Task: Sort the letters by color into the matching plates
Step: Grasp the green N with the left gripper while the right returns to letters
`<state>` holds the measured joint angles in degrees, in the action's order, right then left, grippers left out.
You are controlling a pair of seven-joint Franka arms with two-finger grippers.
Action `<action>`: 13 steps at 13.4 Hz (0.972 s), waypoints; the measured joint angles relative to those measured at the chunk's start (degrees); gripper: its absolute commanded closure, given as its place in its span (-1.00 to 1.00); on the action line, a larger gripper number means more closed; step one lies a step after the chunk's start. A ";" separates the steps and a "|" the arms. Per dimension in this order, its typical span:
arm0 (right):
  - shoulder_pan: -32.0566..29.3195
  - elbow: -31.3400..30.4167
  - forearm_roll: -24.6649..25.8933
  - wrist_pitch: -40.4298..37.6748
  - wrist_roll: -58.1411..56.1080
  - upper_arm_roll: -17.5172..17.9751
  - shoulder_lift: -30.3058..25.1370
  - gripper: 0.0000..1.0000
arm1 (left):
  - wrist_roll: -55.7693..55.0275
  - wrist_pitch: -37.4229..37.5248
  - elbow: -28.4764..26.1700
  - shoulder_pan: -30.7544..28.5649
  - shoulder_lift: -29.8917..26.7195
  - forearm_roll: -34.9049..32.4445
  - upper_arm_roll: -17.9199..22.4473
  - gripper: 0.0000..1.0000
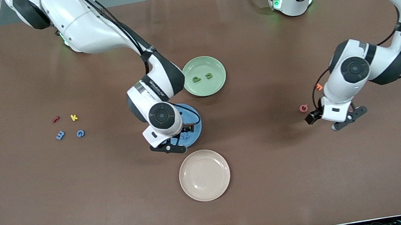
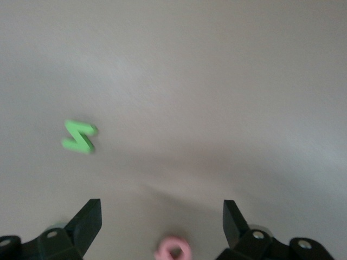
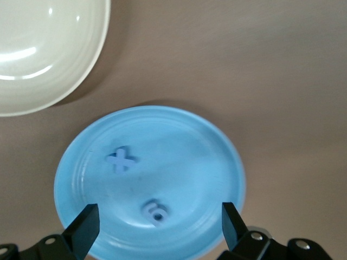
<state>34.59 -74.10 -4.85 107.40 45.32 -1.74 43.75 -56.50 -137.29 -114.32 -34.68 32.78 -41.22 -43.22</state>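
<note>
The right gripper [image 3: 156, 225] hung low over the blue round plate [image 1: 196, 129], its fingers spread wide and holding nothing; under it in the dish lay a small blue foam cross [image 3: 121, 159] and a small blue foam digit [image 3: 155, 210], the digit lying between the open jaws as though just dropped there. The pale green shallow plate [image 1: 218, 73], just beside the blue one and farther from the front camera, held two green foam letters [image 1: 202, 77]. The cream plate [image 1: 204, 175] sat empty, since nothing matched it. Toward the right arm's end of the table two blue foam letters [image 1: 70, 134] waited beside a red one [image 1: 56, 119] and a yellow one [image 1: 73, 117]. The left gripper [image 2: 161, 227] hovered with fingers apart over bare table, a pink ring-shaped letter [image 2: 173, 249] between the jaws and a green zigzag letter [image 2: 79, 136] near it, which I judged its likely target.
</note>
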 measured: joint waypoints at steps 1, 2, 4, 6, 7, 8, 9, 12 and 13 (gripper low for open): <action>-0.86 -1.88 0.01 -0.53 -0.84 -0.08 -2.42 -0.99 | 0.46 -1.36 -0.05 -2.03 1.50 -2.06 0.02 -0.90; -1.86 -4.31 0.02 -0.67 -2.09 -0.12 -4.86 -0.99 | 1.96 -2.26 -0.05 -3.73 2.83 -3.32 0.04 -0.84; -3.65 -9.29 0.03 -0.30 -4.59 -0.17 -9.04 -0.99 | 7.10 -2.96 -0.02 -6.12 4.22 -3.84 0.06 -0.76; -5.71 -14.98 0.06 1.39 -8.25 -0.26 -13.02 -0.99 | 12.77 -3.92 -0.01 -8.05 4.70 -3.85 0.07 -0.68; -7.13 -17.96 0.08 2.32 -10.98 -0.33 -15.03 -0.99 | 15.14 -4.28 -0.01 -8.90 4.96 -3.85 0.07 -0.63; -8.83 -20.66 0.09 3.16 -13.94 -0.40 -16.79 -0.99 | 17.20 -4.62 0.00 -9.76 5.19 -3.85 0.08 -0.62; -10.80 -23.35 0.10 4.32 -17.19 -0.46 -18.41 -0.99 | 18.73 -4.92 0.00 -10.43 5.42 -3.85 0.08 -0.62; -17.42 -31.22 0.11 10.89 -28.50 -0.58 -21.39 -0.99 | 20.56 -5.29 -0.01 -11.38 6.57 -3.85 0.08 -0.57; -19.70 -32.97 0.12 12.91 -32.48 -0.62 -21.48 -0.99 | 20.96 -5.33 -0.01 -11.48 6.94 -3.85 0.10 -0.55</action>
<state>14.89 -107.07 -4.72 120.31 12.85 -2.36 22.26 -35.54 -142.62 -114.33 -46.16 39.72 -45.07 -43.11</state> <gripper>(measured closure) 0.004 0.211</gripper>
